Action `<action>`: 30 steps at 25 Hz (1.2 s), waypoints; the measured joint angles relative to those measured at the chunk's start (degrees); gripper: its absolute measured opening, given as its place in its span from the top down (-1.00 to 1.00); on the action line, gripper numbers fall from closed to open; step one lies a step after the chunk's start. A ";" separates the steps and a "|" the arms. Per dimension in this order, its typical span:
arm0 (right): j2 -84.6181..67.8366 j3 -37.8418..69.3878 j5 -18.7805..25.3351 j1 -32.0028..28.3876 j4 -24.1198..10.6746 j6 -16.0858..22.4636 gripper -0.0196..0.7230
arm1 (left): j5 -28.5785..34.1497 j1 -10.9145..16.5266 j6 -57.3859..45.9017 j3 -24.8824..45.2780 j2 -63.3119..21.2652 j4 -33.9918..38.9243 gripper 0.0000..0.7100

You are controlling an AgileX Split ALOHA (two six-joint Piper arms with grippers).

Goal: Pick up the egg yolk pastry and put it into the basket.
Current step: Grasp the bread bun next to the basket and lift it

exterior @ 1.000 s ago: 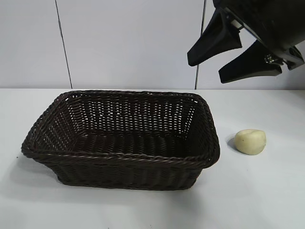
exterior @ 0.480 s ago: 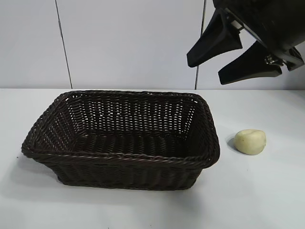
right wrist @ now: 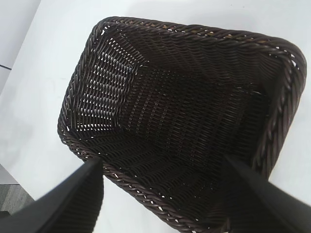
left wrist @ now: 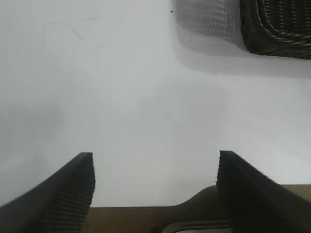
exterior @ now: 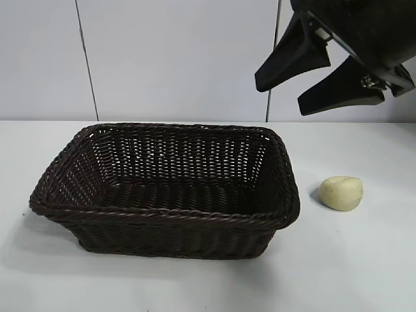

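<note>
Seen from the exterior camera, the right gripper (exterior: 311,83) hangs high above the table (exterior: 364,260), over the basket's right end, its two black fingers spread wide with nothing between them. The egg yolk pastry (exterior: 342,192) lies on the bare table just beside the right end of the basket (exterior: 166,214), apart from the wicker and not touched by any finger. The basket holds nothing that can be seen. The step in hand is judged to be the approach: the gripper should travel outward past the basket rim and down until the pastry sits midway between the fingers, then close gently, since the lump is judged to be soft and easily dented.

From the left wrist camera, the left gripper (left wrist: 155,167) hovers over plain table with its ribbed fingers well apart and empty; one corner of the basket (left wrist: 277,29) shows far off. This arm is still moving slowly and should stay clear.

From the right wrist camera, the spread fingers of the right gripper (right wrist: 165,170) frame the interior of the basket (right wrist: 194,34); the pastry is out of this view, so the camera cannot yet guide the grasp. A descent well clear of the braided rim is advisable.
</note>
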 joint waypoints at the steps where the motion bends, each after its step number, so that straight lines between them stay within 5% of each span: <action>1: 0.00 0.00 0.00 0.00 0.00 0.00 -0.39 | 0.00 0.00 0.00 0.00 -0.26 0.00 -0.45; 12: 0.00 0.00 -0.23 0.00 -0.06 0.08 -0.39 | 0.07 0.00 0.00 0.00 -19.44 0.00 -0.45; 19: 0.00 0.00 0.34 0.00 -2.07 5.19 -0.39 | 1.04 0.00 0.00 0.00 -26.85 -0.02 -0.45; 23: 0.00 -1.53 1.39 0.00 -7.85 11.76 -0.39 | 1.38 0.00 0.00 0.00 -26.85 -0.02 -0.45; 30: 1.34 -10.65 7.09 0.00 -28.27 27.60 -0.39 | 1.38 0.00 0.00 0.00 -26.85 -0.02 -0.45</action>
